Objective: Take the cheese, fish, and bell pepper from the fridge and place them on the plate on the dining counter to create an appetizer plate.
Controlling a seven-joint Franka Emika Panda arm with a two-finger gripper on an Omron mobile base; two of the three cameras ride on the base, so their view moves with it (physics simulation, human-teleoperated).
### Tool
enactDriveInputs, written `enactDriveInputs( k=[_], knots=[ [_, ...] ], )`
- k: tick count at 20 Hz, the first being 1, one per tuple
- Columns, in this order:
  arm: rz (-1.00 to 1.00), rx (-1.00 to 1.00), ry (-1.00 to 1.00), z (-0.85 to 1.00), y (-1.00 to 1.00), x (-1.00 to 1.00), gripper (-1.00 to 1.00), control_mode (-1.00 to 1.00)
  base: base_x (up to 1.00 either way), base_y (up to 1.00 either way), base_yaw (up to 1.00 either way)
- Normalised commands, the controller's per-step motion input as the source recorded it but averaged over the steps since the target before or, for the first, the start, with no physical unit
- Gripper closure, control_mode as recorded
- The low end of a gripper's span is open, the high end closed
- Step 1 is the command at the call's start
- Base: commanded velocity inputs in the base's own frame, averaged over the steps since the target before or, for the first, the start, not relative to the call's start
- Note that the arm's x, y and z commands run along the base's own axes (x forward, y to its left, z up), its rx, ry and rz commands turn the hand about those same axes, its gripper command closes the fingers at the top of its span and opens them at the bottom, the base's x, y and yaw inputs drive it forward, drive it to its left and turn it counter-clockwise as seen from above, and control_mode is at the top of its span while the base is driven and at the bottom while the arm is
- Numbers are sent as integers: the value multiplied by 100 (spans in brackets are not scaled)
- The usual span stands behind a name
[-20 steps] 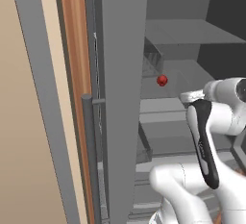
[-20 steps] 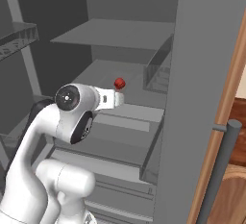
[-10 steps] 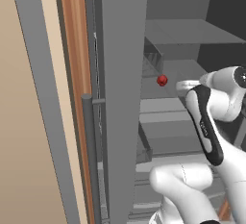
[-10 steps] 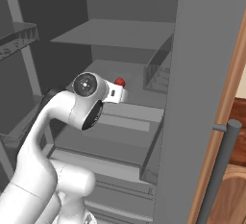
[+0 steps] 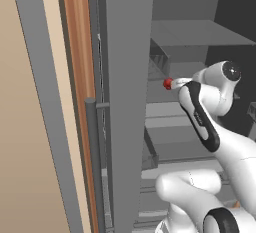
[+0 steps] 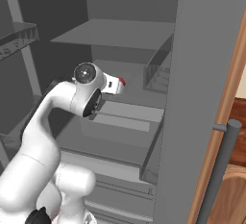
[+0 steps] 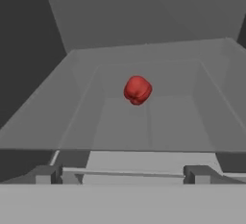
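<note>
Left base view: The fridge (image 5: 127, 102) stands open, its grey door edge upright in the near centre of the view, with a vertical bar handle (image 5: 93, 162) just to its left. A brown wood panel (image 5: 75, 52) runs upright at the left. Inside, a grey shelf (image 5: 200, 32) spans the upper right. The bell pepper (image 5: 167, 83), a small dark-red ball, sits on a lower shelf, just right of the door edge. The white arm (image 5: 200, 117) rises from the lower right and reaches toward the pepper; its wrist end lies just beside the pepper. The fingers are not visible here.

Right base view: The fridge door edge (image 6: 192, 98) stands at the right, with the bar handle (image 6: 218, 170) and wood panel beyond it. The arm (image 6: 72, 103) rises from the lower left, and its wrist points right and far into the fridge. A sliver of the bell pepper (image 6: 122, 81) shows at the wrist's far end. A clear bin (image 6: 161, 67) hangs on the inside of the fridge door, right of the pepper.

Hand view: The bell pepper (image 7: 137, 90) rests alone near the centre of a grey fridge shelf (image 7: 144, 117), ahead of the gripper (image 7: 122, 174). The two finger tips (image 7: 45, 174) stand far apart at the bottom, jaws fully spread, with nothing between them. The pepper is well apart from both tips.
</note>
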Motion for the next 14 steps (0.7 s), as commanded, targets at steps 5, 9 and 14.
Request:
enactDriveInputs(
  k=[5,9,14],
  knots=[
    [-1,0,0,-26,9,45,-100,-100,0,0,0],
    [-4,0,2,-23,0,39,-100,-100,0,0,0],
    [-6,0,2,-19,0,41,-100,-100,0,0,0]
  ],
)
